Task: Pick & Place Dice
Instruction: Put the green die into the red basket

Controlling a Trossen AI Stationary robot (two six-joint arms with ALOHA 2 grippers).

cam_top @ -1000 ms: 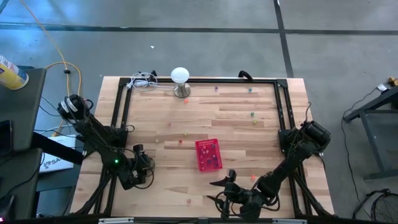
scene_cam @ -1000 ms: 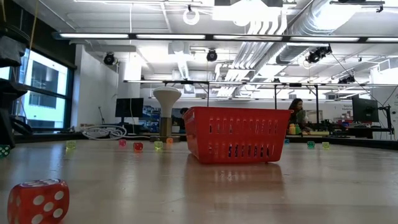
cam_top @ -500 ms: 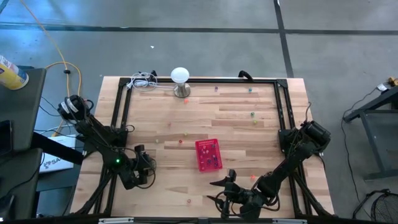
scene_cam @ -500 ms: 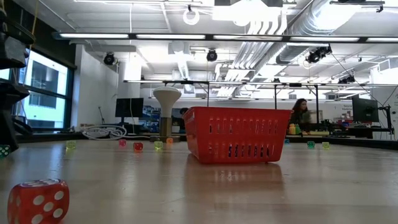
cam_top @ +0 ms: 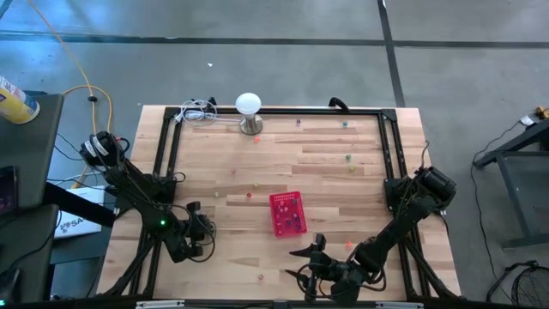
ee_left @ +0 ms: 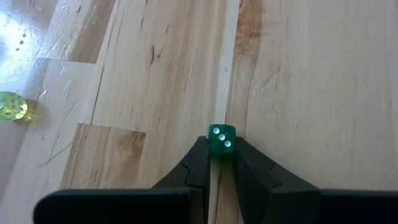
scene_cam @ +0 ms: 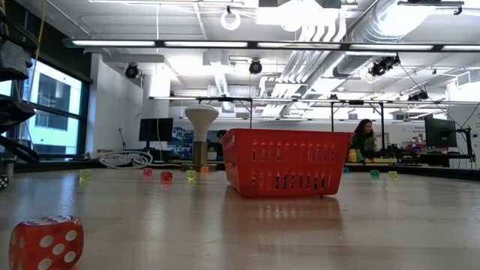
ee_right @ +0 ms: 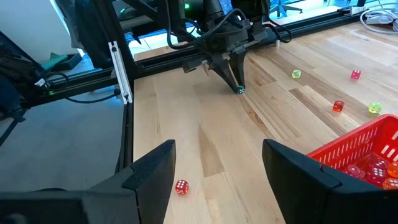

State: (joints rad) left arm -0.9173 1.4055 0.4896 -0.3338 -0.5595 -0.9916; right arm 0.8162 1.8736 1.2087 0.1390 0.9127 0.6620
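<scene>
My left gripper (cam_top: pixel 207 230) stands at the table's near left, shut on a small green die (ee_left: pixel 221 139), which also shows in the right wrist view (ee_right: pixel 240 90). My right gripper (ee_right: pixel 217 177) waits open near the front edge (cam_top: pixel 297 263), with nothing between its fingers. The red basket (cam_top: pixel 286 213) sits mid-table with several dice (ee_right: pixel 365 171) inside. A red die (scene_cam: pixel 46 241) lies on the wood just before the right gripper. More dice, yellow-green (ee_left: pixel 11 107) and red (ee_right: pixel 337 106), lie loose between the left gripper and the basket. My left gripper pinches the green die by two opposite faces (ee_left: pixel 211 144), only at the free ends of its two fingers. The fingers slant down from the table's left side. Whether the die rests on the wood or hangs just above it, I cannot tell.
A white dome-topped lamp (cam_top: pixel 248 110) and a coil of white cable (cam_top: pixel 199 112) stand at the far edge. A few dice (cam_top: pixel 348 158) lie toward the far right. A black frame (cam_top: pixel 168 146) runs along the table's sides. Bare wood lies between the two grippers.
My left gripper has shut on the green die; its arm has stayed where it was. The right arm, the basket and the loose dice have not moved.
</scene>
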